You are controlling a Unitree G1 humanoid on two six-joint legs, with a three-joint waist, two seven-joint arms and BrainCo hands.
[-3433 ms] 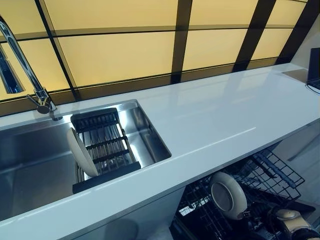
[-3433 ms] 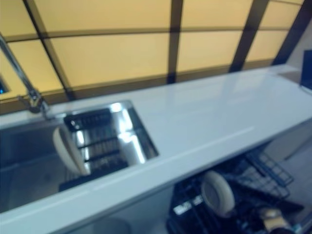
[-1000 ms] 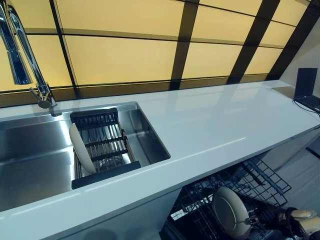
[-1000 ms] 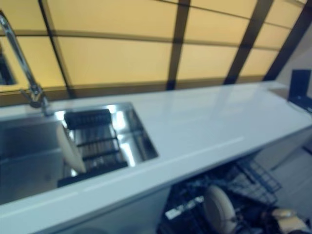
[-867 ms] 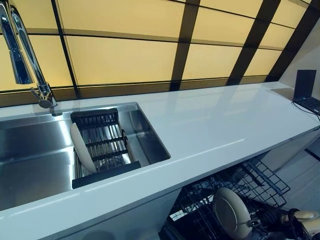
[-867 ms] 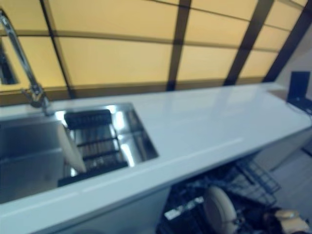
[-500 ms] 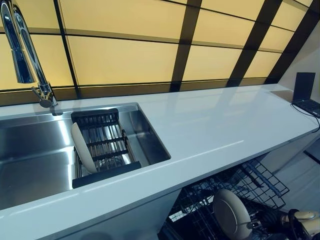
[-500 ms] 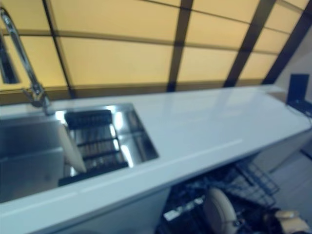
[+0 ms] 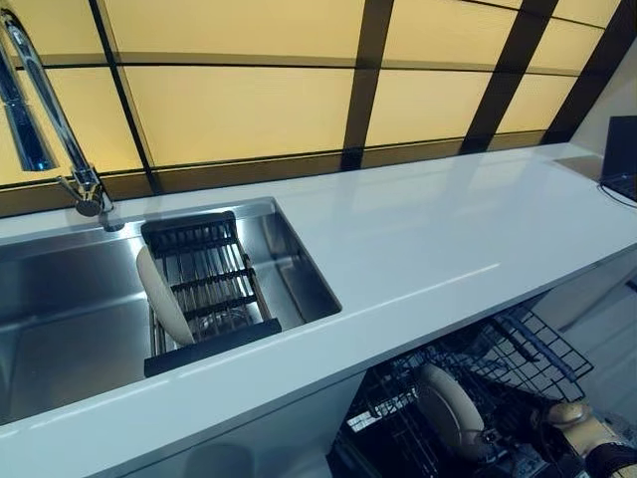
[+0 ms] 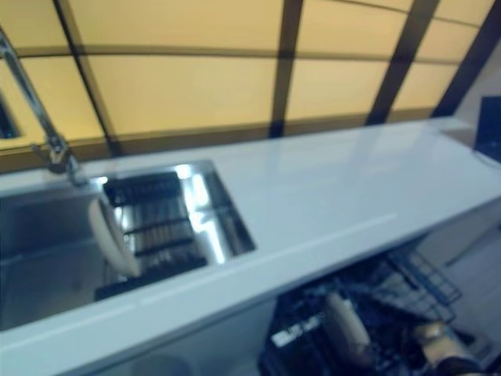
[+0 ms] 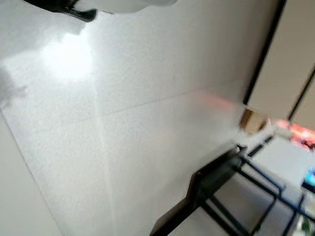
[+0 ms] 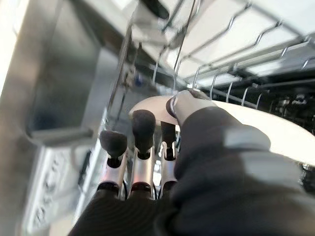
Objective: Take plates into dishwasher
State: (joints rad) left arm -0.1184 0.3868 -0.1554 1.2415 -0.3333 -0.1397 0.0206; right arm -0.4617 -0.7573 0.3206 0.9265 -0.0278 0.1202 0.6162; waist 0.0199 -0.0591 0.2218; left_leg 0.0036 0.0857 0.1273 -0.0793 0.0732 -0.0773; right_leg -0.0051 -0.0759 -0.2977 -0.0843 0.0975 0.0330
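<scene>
A cream plate (image 9: pixel 162 297) stands on edge in a black drying rack (image 9: pixel 214 261) inside the steel sink (image 9: pixel 60 329). Below the counter, a second cream plate (image 9: pixel 448 408) stands upright in the pulled-out dishwasher rack (image 9: pixel 537 349). My right hand (image 9: pixel 575 426) reaches to it from the lower right. In the right wrist view the thumb (image 12: pixel 189 104) lies on the plate (image 12: pixel 266 129) and the fingers (image 12: pixel 141 129) run along its other side, so the hand is shut on it. My left hand shows in no view.
A white counter (image 9: pixel 428 229) runs across the scene above the dishwasher. A tall faucet (image 9: pixel 55 134) rises behind the sink. A laptop (image 9: pixel 622 149) sits at the counter's far right end. The left wrist view shows pale floor (image 11: pixel 123 123) and a dark frame (image 11: pixel 216 182).
The camera has tilted a little. The plate in the dishwasher rack has turned more edge-on and shifted slightly left, with my right hand still on it. The sink plate has not moved.
</scene>
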